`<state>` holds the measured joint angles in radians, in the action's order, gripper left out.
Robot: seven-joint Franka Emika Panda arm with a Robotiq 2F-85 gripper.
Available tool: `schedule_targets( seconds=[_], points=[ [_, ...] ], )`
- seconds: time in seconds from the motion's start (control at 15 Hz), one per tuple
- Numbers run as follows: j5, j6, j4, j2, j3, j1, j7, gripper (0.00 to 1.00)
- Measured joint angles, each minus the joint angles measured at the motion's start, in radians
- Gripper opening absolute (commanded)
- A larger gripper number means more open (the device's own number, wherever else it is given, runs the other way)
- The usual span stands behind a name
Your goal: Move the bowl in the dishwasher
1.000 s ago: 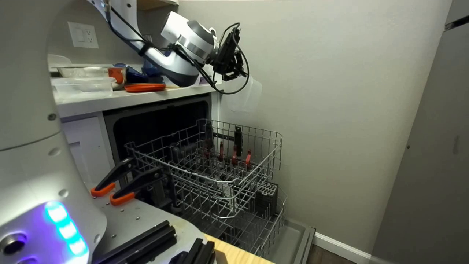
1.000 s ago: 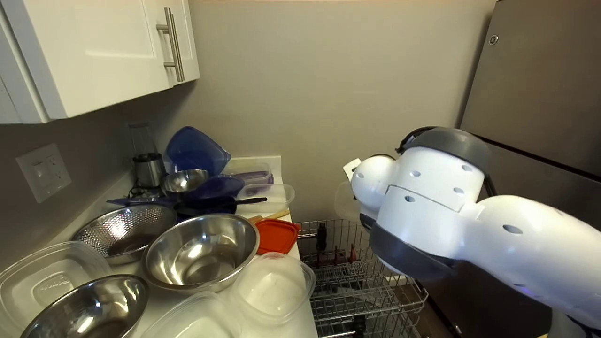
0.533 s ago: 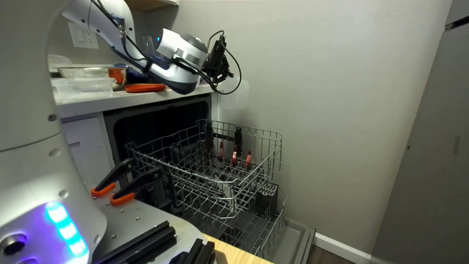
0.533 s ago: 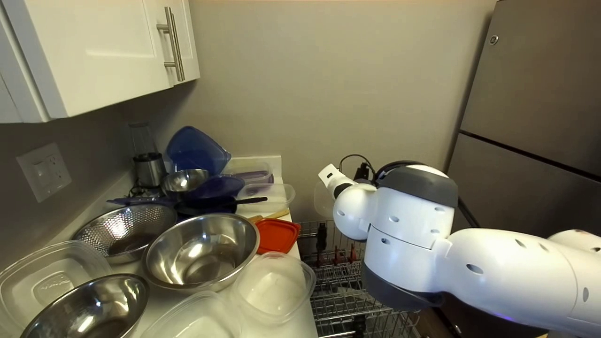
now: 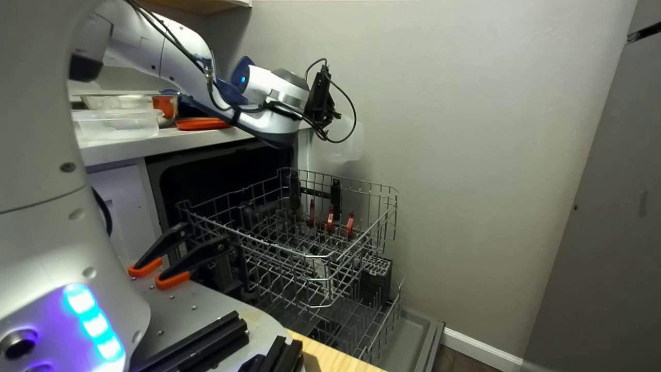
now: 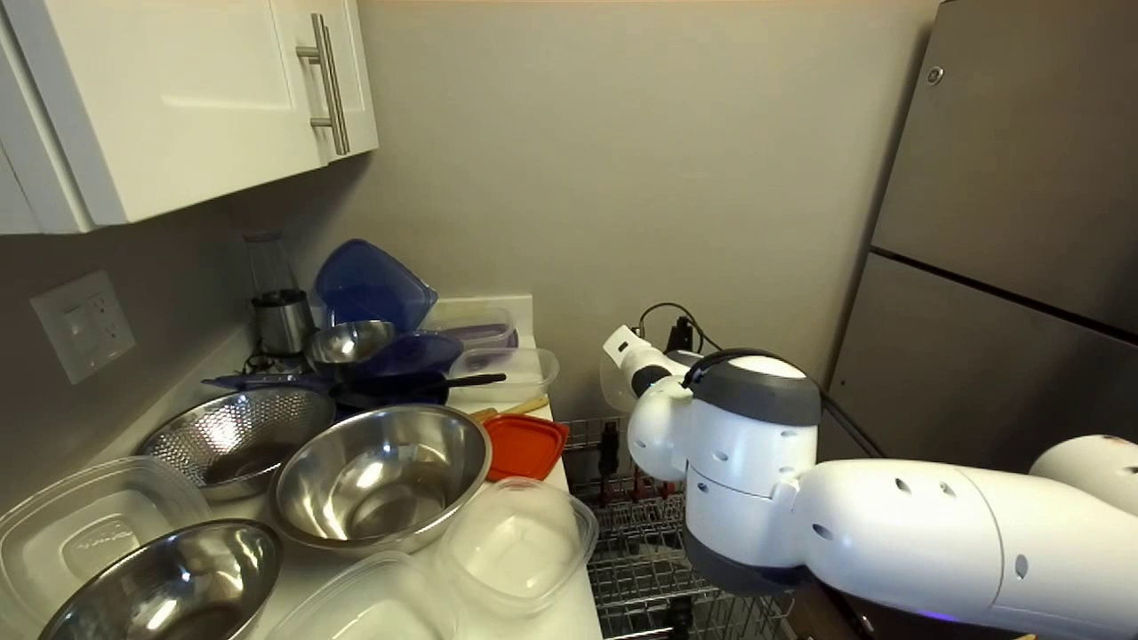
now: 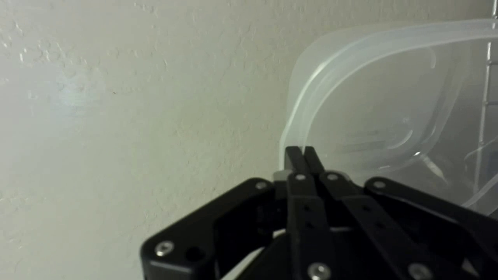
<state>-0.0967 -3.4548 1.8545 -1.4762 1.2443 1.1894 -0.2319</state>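
Observation:
The pale translucent bowl (image 5: 345, 140) hangs from my gripper (image 5: 333, 116) in front of the wall, tilted on its side. In an exterior view only an edge of the bowl (image 6: 615, 384) shows behind the arm. In the wrist view my gripper (image 7: 303, 151) is shut on the rim of the bowl (image 7: 373, 97). The dishwasher is open, with its wire upper rack (image 5: 315, 256) pulled out below the bowl, apart from it. The rack also shows in an exterior view (image 6: 653, 594), partly covered by the arm, and at the wrist view's right edge (image 7: 484, 103).
The counter (image 5: 111, 151) beside the dishwasher holds steel bowls (image 6: 382, 480), clear containers (image 6: 524, 542), a red lid (image 6: 524, 444) and blue items (image 6: 369, 289). A wall stands behind the rack. Orange-tipped clamps (image 5: 175, 279) sit near the arm base.
My arm has come lower with the bowl in the gripper. The bowl shifted left, then back right and slightly down toward the rack's height. The rack and counter items have not moved.

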Motion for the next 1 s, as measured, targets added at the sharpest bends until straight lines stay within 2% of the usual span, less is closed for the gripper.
schedule_targets(
  seconds=[0.33, 0.6, 0.87, 1.0],
  points=[
    [-0.146, 0.0, -0.031, -0.021, -0.011, -0.007, -0.205, 0.0],
    [-0.235, 0.0, -0.039, -0.018, -0.012, -0.008, -0.318, 0.0],
    [-0.251, 0.0, -0.04, -0.015, -0.061, -0.035, -0.309, 0.0],
    [-0.234, 0.0, -0.041, -0.015, -0.096, -0.061, -0.248, 0.0]
  ],
)
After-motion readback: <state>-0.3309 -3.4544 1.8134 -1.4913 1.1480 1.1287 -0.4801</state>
